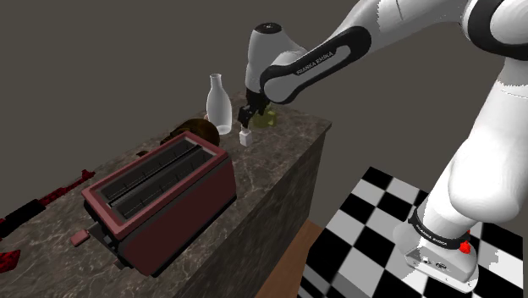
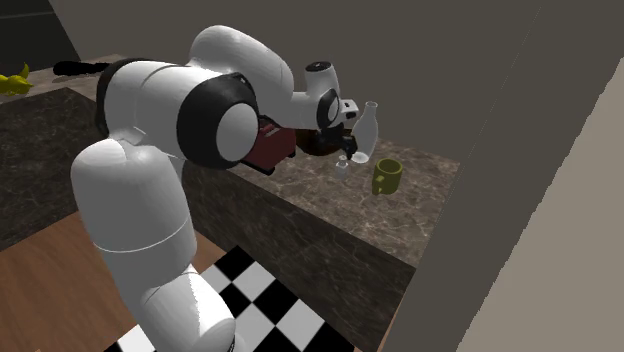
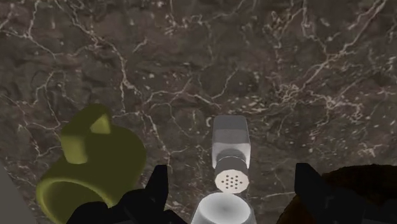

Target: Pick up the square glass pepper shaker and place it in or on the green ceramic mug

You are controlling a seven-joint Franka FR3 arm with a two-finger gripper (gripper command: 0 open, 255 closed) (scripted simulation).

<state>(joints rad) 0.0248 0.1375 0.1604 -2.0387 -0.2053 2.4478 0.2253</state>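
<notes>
The pepper shaker [image 1: 245,135] stands upright on the dark marbled surface [image 1: 279,173], just above the middle of the shoulder view. Its long axis is vertical and its perforated cap points up toward the hand [image 1: 250,117], which hangs directly over it. In the wrist view the cap's holes face the camera, and the shaker's [image 3: 230,153] square body runs away below it. The hand [image 3: 233,168] is open. The two black fingers [image 3: 159,184] stand well apart, with the shaker between them and touching neither.

The olive-green mug [image 3: 89,165] sits near the shaker, outside one finger. In the second exterior view the mug [image 2: 386,176] lies to the right of the shaker [image 2: 342,164], and the two are apart. A pale bottle [image 1: 218,103] stands close on the shaker's other side, up and to the left in the shoulder view, beside the hand's path. A brown round thing [image 1: 201,129] lies just below the bottle. A dark red toaster [image 1: 161,199] takes up the centre-left of the surface.
</notes>
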